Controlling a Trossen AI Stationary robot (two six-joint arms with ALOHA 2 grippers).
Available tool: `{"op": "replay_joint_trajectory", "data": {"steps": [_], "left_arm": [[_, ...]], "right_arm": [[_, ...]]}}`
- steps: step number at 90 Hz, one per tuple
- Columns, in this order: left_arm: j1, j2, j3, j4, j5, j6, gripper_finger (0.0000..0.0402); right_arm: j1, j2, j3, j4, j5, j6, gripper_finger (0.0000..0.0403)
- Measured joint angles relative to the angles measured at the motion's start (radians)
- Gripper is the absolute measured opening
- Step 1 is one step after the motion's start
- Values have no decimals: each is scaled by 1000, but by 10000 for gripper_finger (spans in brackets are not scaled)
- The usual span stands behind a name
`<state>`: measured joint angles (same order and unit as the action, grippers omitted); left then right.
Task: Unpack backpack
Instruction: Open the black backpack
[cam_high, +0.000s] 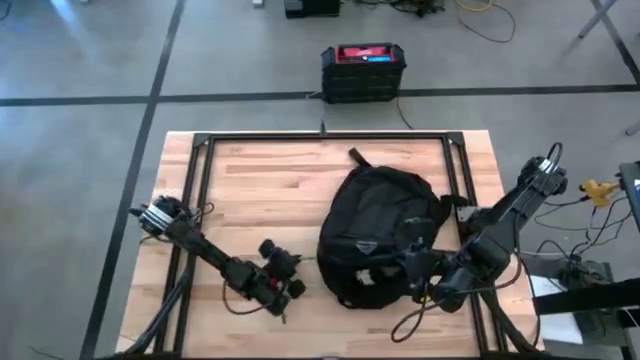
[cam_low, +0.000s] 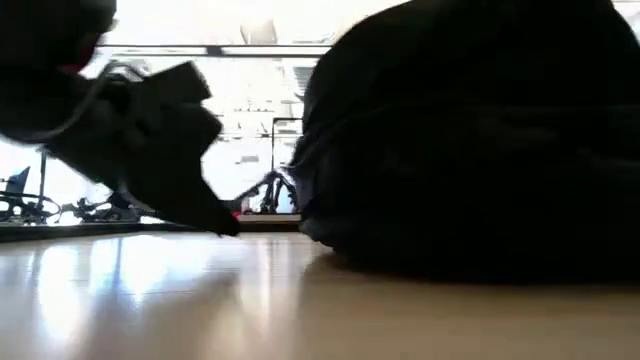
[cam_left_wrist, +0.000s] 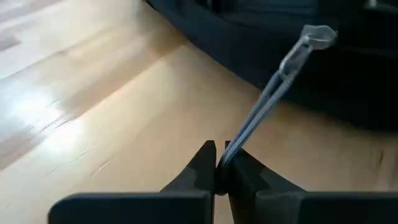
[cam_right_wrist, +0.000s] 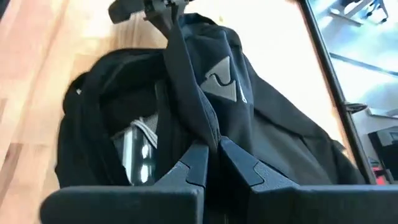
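Observation:
The black backpack (cam_high: 378, 235) lies on the wooden table, right of the middle, with its pale triangular logo (cam_right_wrist: 221, 82) up. Its opening shows something silvery (cam_right_wrist: 138, 150) inside. My right gripper (cam_right_wrist: 211, 149) is over the backpack's near right part (cam_high: 418, 268) and is shut on a black strap. My left gripper (cam_high: 298, 287) is low over the table just left of the backpack. It is shut on a thin grey strip (cam_left_wrist: 267, 99) that points toward the backpack. I cannot tell whether the strip's flat far end (cam_left_wrist: 318, 36) is joined to the backpack. My left gripper pinches the thin grey strip's near end (cam_left_wrist: 229, 154) between its two fingertips. The fingers lie along the strip, which sticks out forward and slants up toward the backpack, clear of the table. My right gripper pinches a black strap (cam_right_wrist: 200, 127) of the backpack between its two fingers, slanting down from the table's right side. The strap runs on past the fingers toward my left gripper.
A black metal frame (cam_high: 320, 135) borders the tabletop. Bare wood (cam_high: 255, 190) lies at the far left of the table. A black box with a red top (cam_high: 362, 70) stands on the floor beyond the far edge. Cables (cam_high: 590, 190) hang off the right side.

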<state>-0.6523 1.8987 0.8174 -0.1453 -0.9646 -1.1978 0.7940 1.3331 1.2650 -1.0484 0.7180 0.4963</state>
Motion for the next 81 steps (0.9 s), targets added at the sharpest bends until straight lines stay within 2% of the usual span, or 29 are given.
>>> {"op": "replay_joint_trajectory", "data": {"steps": [11,21,33,40,48,54,65,74,81], "left_arm": [[-48,-53,-59,12,-158,-61,2],[-48,-114,-68,45,-201,106,2],[-17,-214,-45,101,-191,401,2],[7,-279,-18,119,-148,544,2],[35,-341,1,121,-72,674,2],[48,-379,17,132,-33,746,2],[51,-419,46,150,-32,840,2],[50,-444,53,157,-28,857,2],[51,-447,53,180,-36,858,2]], "right_arm": [[0,-20,23,29,53,-84,8],[-22,-26,22,107,56,-181,8],[-44,-22,22,195,6,-274,8],[-38,-18,23,282,-7,-373,8],[-17,-30,47,392,11,-521,8],[-13,-43,67,396,54,-569,8],[-50,-70,75,256,72,-495,9],[-104,-76,54,64,75,-299,19],[-137,-71,29,-85,70,-147,46]]}}
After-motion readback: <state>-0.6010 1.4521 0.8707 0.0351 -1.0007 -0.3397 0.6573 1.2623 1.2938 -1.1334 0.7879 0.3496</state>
